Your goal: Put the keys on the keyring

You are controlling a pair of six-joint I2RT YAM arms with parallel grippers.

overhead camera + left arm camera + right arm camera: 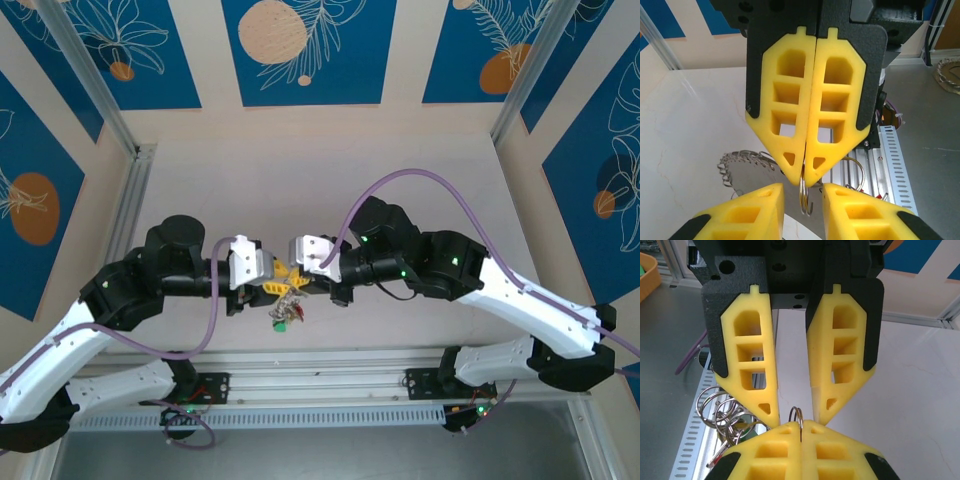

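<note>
Over the worktop (330, 180), at centre frame, the left tool (802, 193) stands spread and the right tool (801, 426) is pressed together. The keys (285, 314) dangle just below. The right tool pinches a small split ring (796, 413), which may twist free if the left tool closes off-centre.

Small ring (796, 416), lower half hidden between pads (775, 445).

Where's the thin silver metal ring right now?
In the right wrist view, bottom centre: the thin silver metal ring stands edge-on, pinched between the shut jaws of the right gripper, with a hanging bunch of metal rings to its left.
</note>
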